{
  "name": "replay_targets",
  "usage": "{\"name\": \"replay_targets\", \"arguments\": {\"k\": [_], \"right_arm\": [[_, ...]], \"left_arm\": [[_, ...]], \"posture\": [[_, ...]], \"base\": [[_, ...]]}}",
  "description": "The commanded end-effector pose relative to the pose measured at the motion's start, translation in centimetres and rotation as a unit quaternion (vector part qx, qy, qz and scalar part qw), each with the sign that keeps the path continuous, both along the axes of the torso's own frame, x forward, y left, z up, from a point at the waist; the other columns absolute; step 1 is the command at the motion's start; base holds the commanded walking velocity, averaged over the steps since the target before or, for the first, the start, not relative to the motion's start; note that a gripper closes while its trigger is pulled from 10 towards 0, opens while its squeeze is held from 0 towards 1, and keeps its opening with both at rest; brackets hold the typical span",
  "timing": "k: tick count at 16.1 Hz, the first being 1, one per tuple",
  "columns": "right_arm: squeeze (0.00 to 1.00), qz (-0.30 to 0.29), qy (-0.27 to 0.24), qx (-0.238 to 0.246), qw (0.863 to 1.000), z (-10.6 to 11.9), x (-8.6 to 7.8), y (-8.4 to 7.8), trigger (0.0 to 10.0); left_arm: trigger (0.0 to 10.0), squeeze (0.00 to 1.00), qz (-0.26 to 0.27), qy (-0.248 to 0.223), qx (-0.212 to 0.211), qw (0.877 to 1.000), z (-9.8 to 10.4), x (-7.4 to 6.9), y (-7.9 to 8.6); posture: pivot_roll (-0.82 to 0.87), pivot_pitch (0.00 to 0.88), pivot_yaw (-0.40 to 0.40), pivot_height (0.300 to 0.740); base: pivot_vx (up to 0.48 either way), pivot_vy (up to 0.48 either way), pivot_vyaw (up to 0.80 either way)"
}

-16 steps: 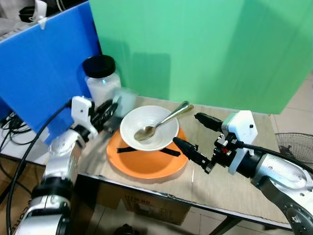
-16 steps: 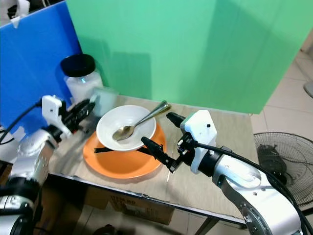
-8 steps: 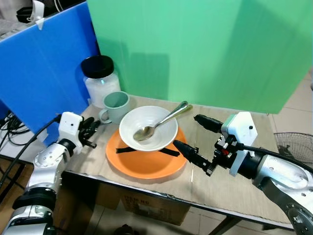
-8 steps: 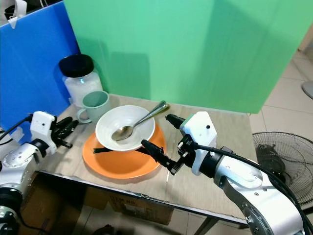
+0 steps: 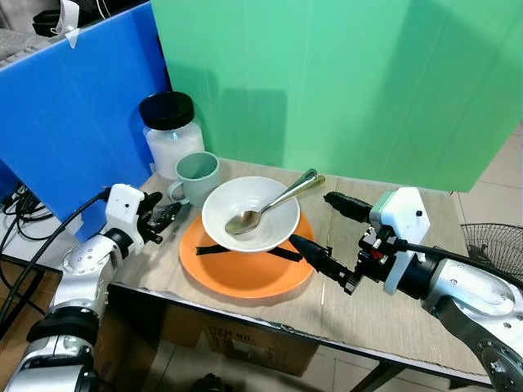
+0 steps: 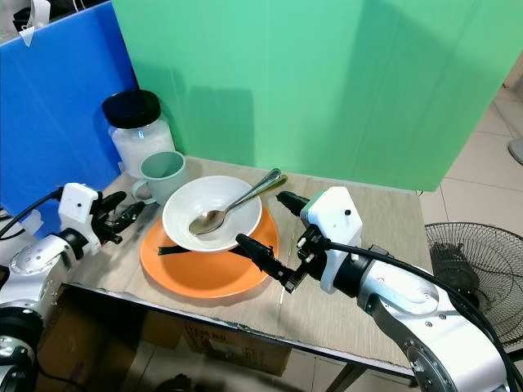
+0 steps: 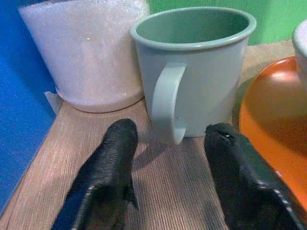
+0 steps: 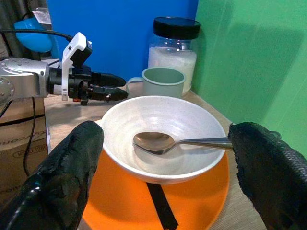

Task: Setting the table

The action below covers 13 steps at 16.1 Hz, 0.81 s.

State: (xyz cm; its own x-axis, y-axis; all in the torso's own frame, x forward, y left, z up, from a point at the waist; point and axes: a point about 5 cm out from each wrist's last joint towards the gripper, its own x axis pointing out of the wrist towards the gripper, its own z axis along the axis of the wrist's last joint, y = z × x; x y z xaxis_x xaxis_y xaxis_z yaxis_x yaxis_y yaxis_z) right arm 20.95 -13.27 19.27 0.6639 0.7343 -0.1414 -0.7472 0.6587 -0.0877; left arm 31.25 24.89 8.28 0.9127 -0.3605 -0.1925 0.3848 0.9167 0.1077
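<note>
Pale green mug (image 5: 197, 175) beside your left gripper (image 5: 166, 216), jaws open | right gripper (image 5: 333, 237) open, empty; near white bowl (image 5: 250, 214) holding spoon (image 5: 270, 203)

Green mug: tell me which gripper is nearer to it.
Left. The left gripper sits open just short of the green mug, facing its handle; the right gripper is across the orange plate.

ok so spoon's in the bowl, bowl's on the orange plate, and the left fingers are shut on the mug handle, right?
Not quite. The left gripper is open, its fingers either side of the mug handle without touching it; the left wrist view shows it. The spoon is in the bowl, on the orange plate.
</note>
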Motion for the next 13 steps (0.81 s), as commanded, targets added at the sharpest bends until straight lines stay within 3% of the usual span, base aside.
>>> {"name": "replay_targets", "arguments": {"k": [1,2,3,4,5,10,12,13], "right_arm": [[0.00,0.005,-0.001,-0.005,1.000,0.1,-0.1,0.1,10.0],[0.00,0.006,-0.001,-0.005,1.000,0.1,-0.1,0.1,10.0],[0.00,0.007,0.000,-0.004,1.000,0.1,-0.1,0.1,10.0],[0.00,0.008,0.000,-0.004,1.000,0.1,-0.1,0.2,10.0],[0.00,0.011,0.001,-0.004,1.000,0.1,-0.1,0.2,10.0],[0.00,0.013,0.001,-0.007,1.000,0.2,-0.2,0.1,10.0],[0.00,0.011,0.002,-0.007,1.000,0.2,-0.3,0.1,10.0],[0.00,0.010,0.002,-0.007,1.000,0.2,-0.4,0.1,10.0]], "left_arm": [[10.0,1.00,0.000,0.004,0.003,1.000,0.1,0.2,0.2],[10.0,1.00,0.000,0.010,0.011,1.000,0.1,0.4,0.4],[10.0,0.81,0.000,0.017,0.016,1.000,0.2,0.6,0.6],[10.0,0.69,0.000,0.019,0.017,1.000,0.2,0.7,0.7],[10.0,0.00,-0.004,0.024,0.020,0.999,0.5,1.3,0.6],[10.0,0.00,-0.027,0.032,0.025,0.999,1.3,2.6,-0.5],[7.1,0.00,-0.034,0.038,0.030,0.998,1.4,3.0,-0.9],[2.0,0.00,-0.035,0.039,0.030,0.998,1.5,3.1,-1.0]], "posture": [[-0.01,0.000,0.034,0.727],[-0.01,0.000,0.033,0.727],[-0.01,0.000,0.032,0.727],[-0.01,0.000,0.032,0.727],[-0.01,0.000,0.023,0.727],[-0.02,0.000,0.027,0.727],[-0.03,0.000,0.039,0.727],[-0.03,0.000,0.039,0.727]], "base": [[0.000,0.000,0.00],[0.000,0.000,0.00],[0.000,0.000,0.00],[0.000,0.000,0.00],[0.000,0.000,0.00],[0.000,0.000,0.00],[0.000,0.000,0.00],[0.000,0.000,0.00]]}}
